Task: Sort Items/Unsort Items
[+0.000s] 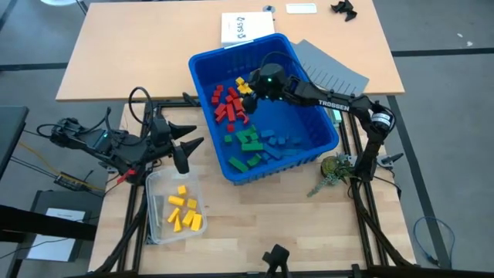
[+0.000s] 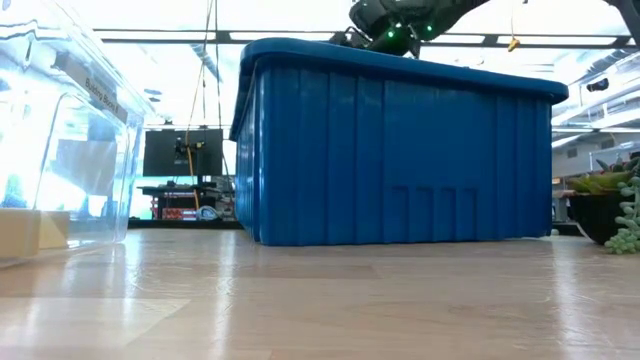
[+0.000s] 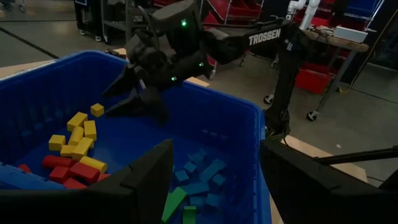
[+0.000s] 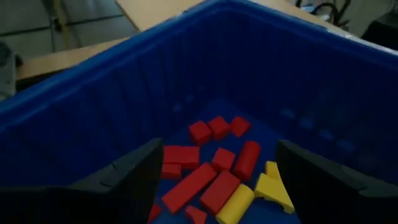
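Right gripper (image 1: pixel 248 102) poised inside the blue bin (image 1: pixel 309 147), above the far-left corner of its floor, fingers spread wide with nothing between them, touching nothing visible. Left gripper (image 1: pixel 187 145) parked just outside the bin's left wall, likewise spread and empty.

Largest first: the bin at centre, holding most of the blocks. Clear tub (image 1: pixel 158 181) just off the bin's near-left corner, with several yellow blocks (image 1: pixel 185 210) already inside. Within the bin, red blocks (image 1: pixel 224 104) heaped against the far-left wall, blue blocks (image 1: pixel 279 144) scattered toward the near-right, green blocks (image 1: pixel 247 140) near the middle and front, remaining yellow blocks (image 3: pixel 78 138) beside the red heap, right under the open fingers.

Likely risks: yellow and red pieces lying touching, so a wide closing stroke could trap 2 colours at once; a wedge-shaped piece could squirt out of the pinch; fingers descending close to the wall could scrape the plastic or nudge the bin toward the tub.
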{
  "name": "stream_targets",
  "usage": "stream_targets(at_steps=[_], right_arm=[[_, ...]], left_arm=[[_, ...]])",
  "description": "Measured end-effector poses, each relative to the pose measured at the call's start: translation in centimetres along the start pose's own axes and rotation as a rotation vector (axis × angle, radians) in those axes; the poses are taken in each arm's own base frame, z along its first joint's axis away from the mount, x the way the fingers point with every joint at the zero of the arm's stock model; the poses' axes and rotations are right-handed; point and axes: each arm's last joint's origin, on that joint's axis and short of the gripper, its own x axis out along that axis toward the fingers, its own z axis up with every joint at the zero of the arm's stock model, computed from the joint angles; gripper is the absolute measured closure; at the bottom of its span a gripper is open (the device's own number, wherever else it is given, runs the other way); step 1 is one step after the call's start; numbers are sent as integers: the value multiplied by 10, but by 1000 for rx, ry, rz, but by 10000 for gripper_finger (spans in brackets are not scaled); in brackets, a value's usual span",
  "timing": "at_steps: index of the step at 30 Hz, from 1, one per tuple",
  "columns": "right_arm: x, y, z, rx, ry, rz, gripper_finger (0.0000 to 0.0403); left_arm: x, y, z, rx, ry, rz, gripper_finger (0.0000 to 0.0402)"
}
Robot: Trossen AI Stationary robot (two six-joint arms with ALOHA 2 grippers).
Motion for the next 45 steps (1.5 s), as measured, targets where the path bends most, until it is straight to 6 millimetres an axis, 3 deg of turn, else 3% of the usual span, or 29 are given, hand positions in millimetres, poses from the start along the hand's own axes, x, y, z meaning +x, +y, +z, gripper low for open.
stream_targets(at_steps=[13,22,29,35,39,45], right_arm=[[17,-28,-42,141,37,-70,96],[63,-27,-47,169,116,-63,96],[103,-40,-56,200,296,-99,96],[135,-51,-80,245,445,-116,96],[148,-55,-94,268,508,-111,96],[150,-62,-110,264,567,-129,97]], left_arm=[[0,0,0,0,0,-1,153],[0,0,0,-3,-2,-1,154],[0,0,1,-4,-3,-2,153],[0,0,1,-4,-3,-2,154],[0,0,1,-5,-4,-2,153],[0,-1,1,-11,-8,-4,154]])
